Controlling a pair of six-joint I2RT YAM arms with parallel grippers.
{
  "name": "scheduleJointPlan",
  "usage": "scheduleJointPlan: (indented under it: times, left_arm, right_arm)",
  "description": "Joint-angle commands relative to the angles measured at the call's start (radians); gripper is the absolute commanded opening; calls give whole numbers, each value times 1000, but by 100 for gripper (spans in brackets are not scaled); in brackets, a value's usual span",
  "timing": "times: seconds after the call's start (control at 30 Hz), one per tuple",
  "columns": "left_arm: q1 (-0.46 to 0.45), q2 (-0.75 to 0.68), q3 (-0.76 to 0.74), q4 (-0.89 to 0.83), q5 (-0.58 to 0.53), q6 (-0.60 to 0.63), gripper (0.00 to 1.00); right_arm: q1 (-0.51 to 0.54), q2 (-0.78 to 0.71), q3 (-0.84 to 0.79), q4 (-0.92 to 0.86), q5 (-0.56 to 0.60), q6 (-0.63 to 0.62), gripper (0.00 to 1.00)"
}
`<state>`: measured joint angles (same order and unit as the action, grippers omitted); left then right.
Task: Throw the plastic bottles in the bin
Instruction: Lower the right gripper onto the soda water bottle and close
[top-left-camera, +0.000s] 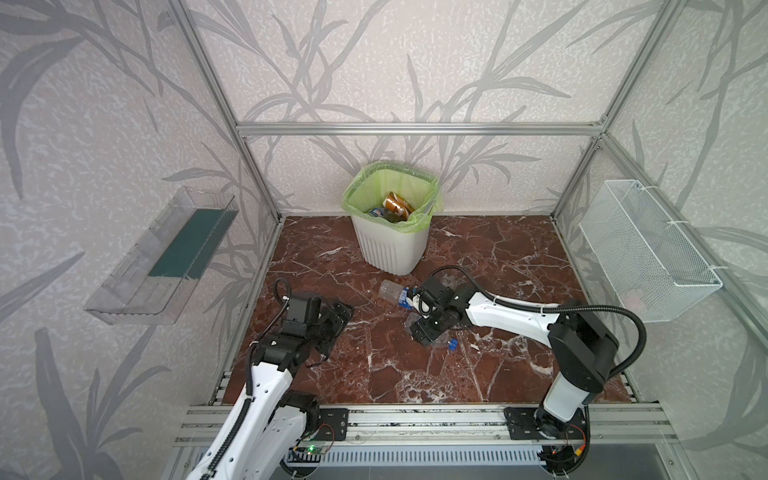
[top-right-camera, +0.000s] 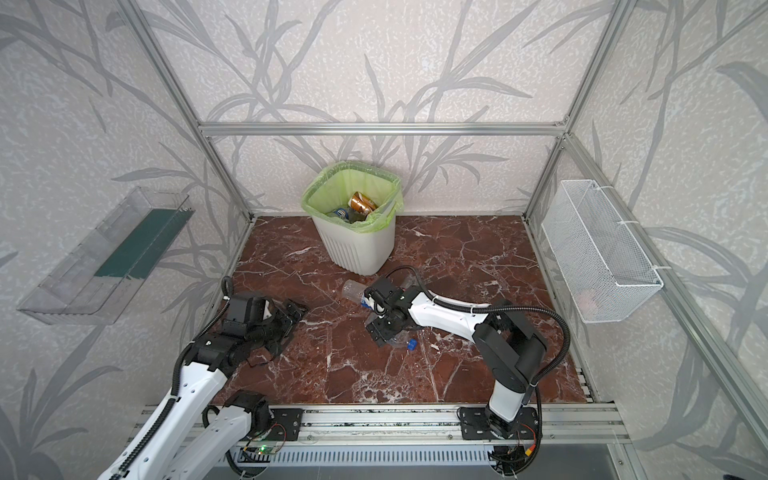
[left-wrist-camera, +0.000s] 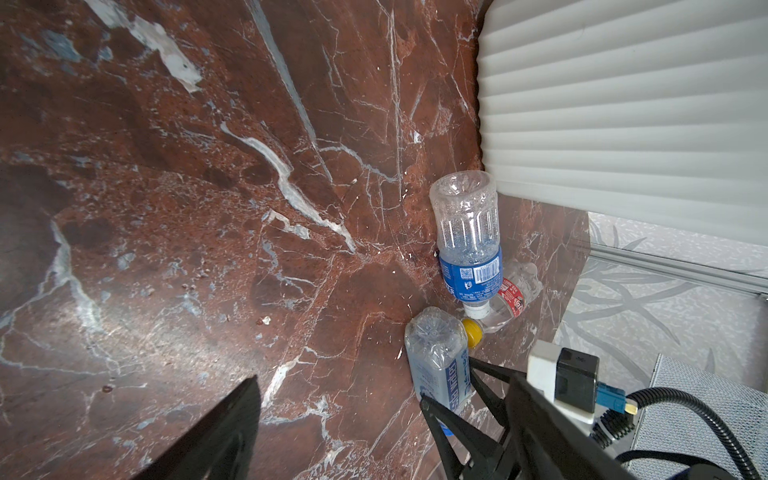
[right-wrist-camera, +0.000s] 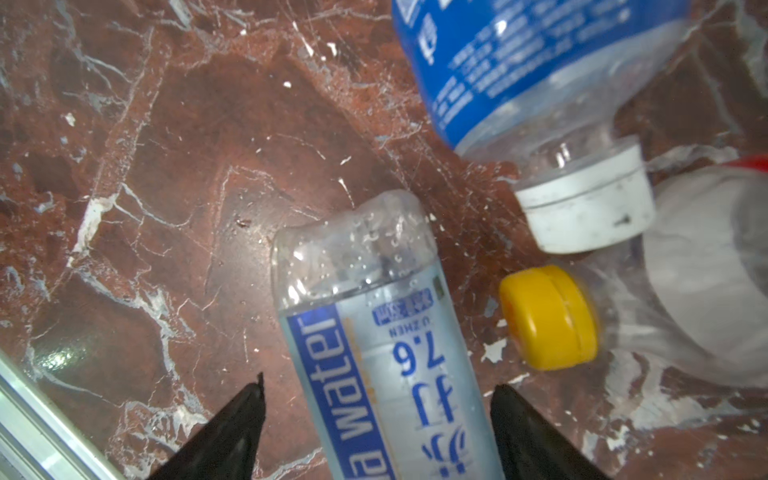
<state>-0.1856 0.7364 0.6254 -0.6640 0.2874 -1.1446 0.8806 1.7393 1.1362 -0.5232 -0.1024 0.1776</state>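
Our right pincer (right-wrist-camera: 378, 395) sits open astride a clear bottle (right-wrist-camera: 365, 291) lying on the table (right-wrist-camera: 166, 166), beside two others (right-wrist-camera: 519, 62). Our left pincer (top-left-camera: 338, 322) hangs open and empty. The bin (top-left-camera: 390, 249) stands at the back, holding bottles (top-left-camera: 397, 203).

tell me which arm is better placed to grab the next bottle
Right. The right gripper has its jaws open around the water bottle; the left gripper is open, empty, and well apart from it.

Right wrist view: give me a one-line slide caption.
Right gripper, jaws apart, straddles a clear water bottle lying on the marble table beside a yellow-capped bottle and a white-capped bottle.
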Motion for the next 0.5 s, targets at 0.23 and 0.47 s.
scheduleJointPlan:
  times: [0.23,0.47]
  left_arm:
    - [5,-11,-3,-10,2,-2,92]
    - [4,-23,-17,-13,-1,-6,92]
  right_arm:
    - [25,52,52,-60,79,12,72]
    - [29,31,23,-86,89,42,56]
